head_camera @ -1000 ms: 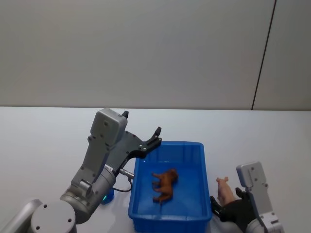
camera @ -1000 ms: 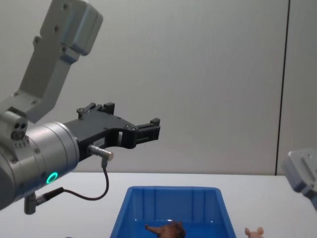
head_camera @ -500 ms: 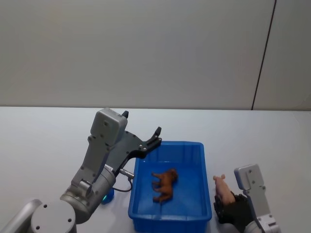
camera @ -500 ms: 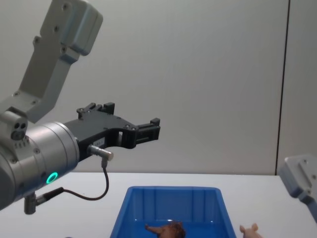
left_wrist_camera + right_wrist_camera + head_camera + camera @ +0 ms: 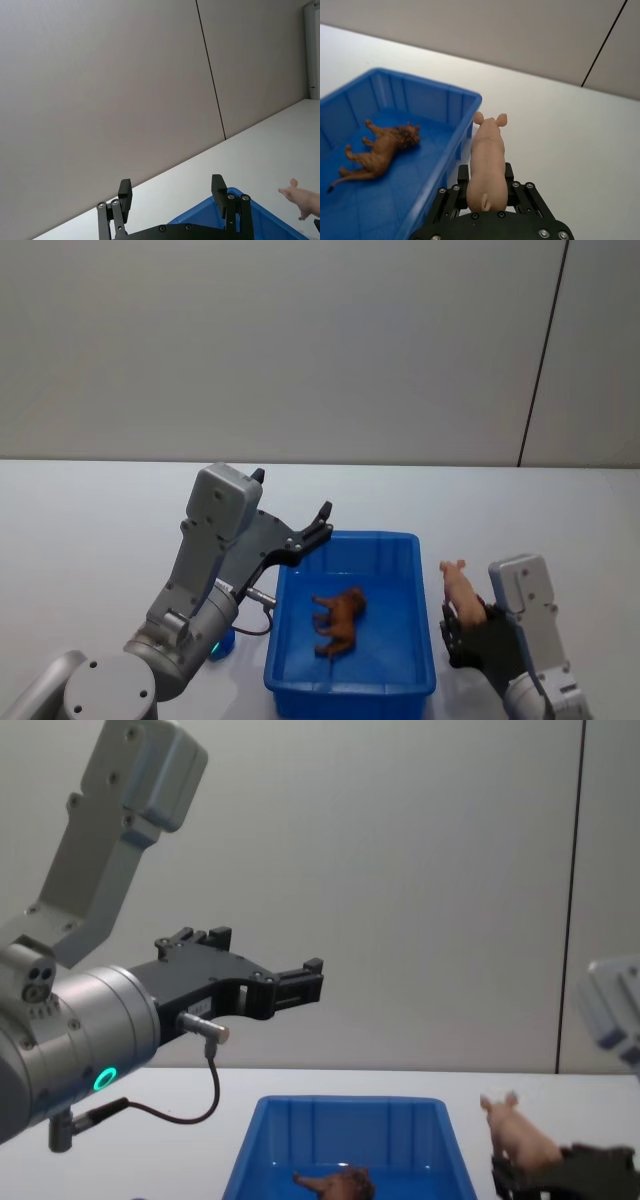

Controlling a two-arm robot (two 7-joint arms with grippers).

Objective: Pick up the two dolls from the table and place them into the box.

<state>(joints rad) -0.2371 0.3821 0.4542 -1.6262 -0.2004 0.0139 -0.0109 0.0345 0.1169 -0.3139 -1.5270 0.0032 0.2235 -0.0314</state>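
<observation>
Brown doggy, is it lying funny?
Yes: the reddish-brown dog-like toy lies on its side in the bright blue plastic bin. The right gripper holds the pale pink pig toy beside it; left gripper hovers open above the bin.

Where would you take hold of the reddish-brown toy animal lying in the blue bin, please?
Around the torso of the reddish-brown toy animal, between fore and hind legs, coming straight down. It lies on its side on the floor of the blue bin, so back and belly are free to pinch; legs and tail look thin, and the walls likely block a sideways approach.
</observation>
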